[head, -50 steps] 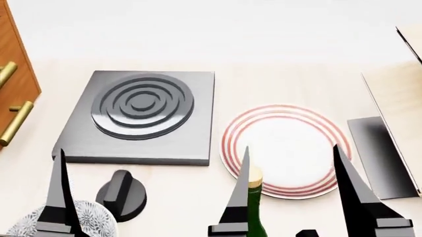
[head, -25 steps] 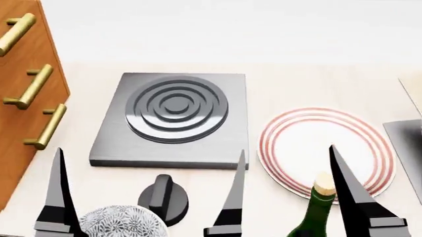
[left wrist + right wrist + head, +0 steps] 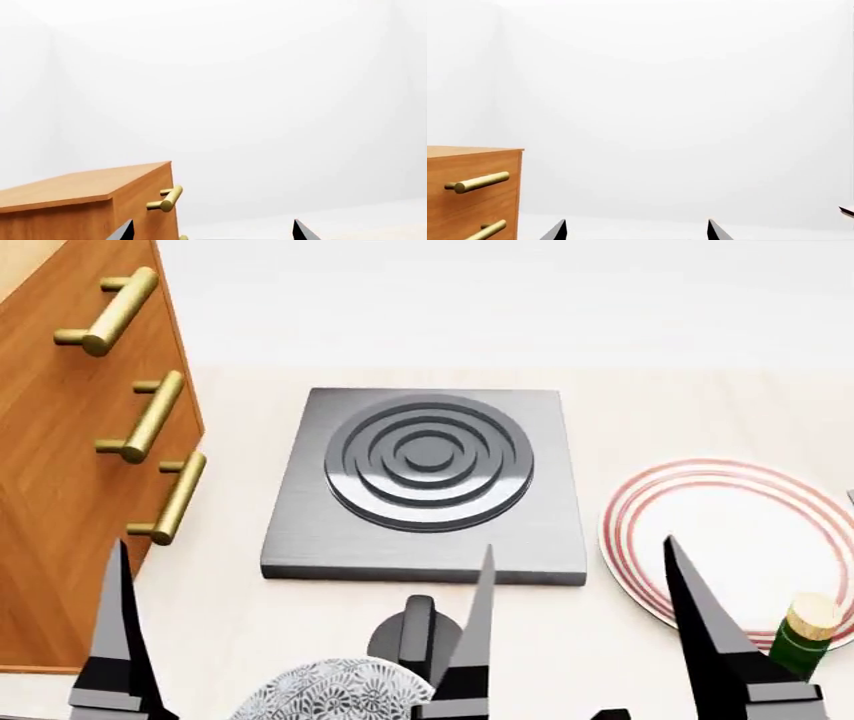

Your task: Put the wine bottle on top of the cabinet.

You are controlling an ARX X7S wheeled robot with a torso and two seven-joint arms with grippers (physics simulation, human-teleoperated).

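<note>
The wine bottle [image 3: 806, 633] shows only its tan cork and dark green neck, at the head view's lower right, in front of the plate. It stands to the right of my right gripper [image 3: 582, 625], outside the fingers. That gripper is open and empty; it also shows in the right wrist view [image 3: 635, 231]. My left gripper [image 3: 212, 231] is open and empty. Only one of its fingers [image 3: 118, 640] shows in the head view. The orange-brown cabinet [image 3: 67, 490] with brass handles stands at the left. It also shows in the left wrist view [image 3: 80, 200] and the right wrist view [image 3: 467, 195].
A grey square hob plate [image 3: 427, 475] with raised rings lies in the middle. A black knob [image 3: 416, 635] and a patterned bowl [image 3: 327, 695] sit in front of it. A white plate with red rings [image 3: 727, 530] lies at the right.
The head view has swung left: the cabinet fills more of the left side, and the hob and plate have shifted right. The bottle, earlier between the right fingers, is now right of them.
</note>
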